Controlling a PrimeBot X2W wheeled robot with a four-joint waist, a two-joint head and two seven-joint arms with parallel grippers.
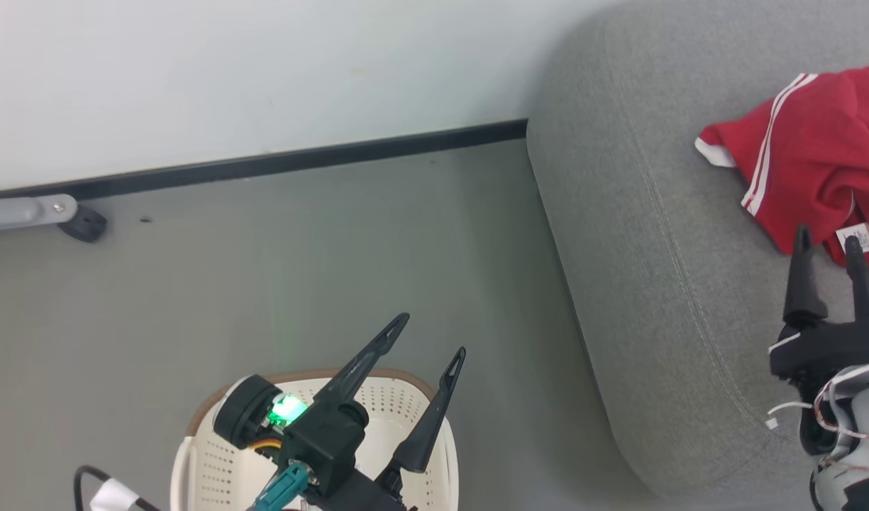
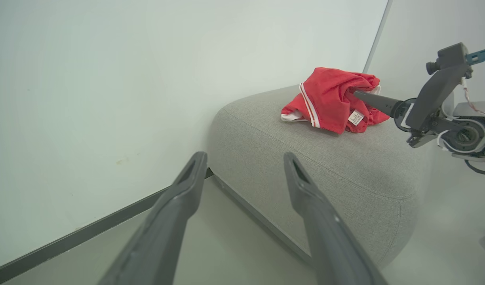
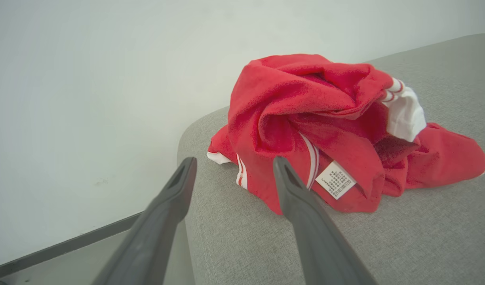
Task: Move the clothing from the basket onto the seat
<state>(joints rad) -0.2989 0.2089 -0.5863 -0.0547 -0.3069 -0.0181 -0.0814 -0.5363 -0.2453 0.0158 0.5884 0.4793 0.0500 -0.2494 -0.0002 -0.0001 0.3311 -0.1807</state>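
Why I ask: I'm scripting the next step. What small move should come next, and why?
Probably draw the right gripper back from the clothing: its jaws stand open and the red heap lies on the seat, held by nothing. The left gripper, also open, hangs over the basket, whose visible part shows no red; some of its floor is hidden.

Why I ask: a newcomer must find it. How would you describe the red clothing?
Find the large grey woven-fabric couch seat beside the white wall. On top lies a crumpled heap of bright red fabric clothing. Its white stripes, trim and small label set it apart from the plain seat.
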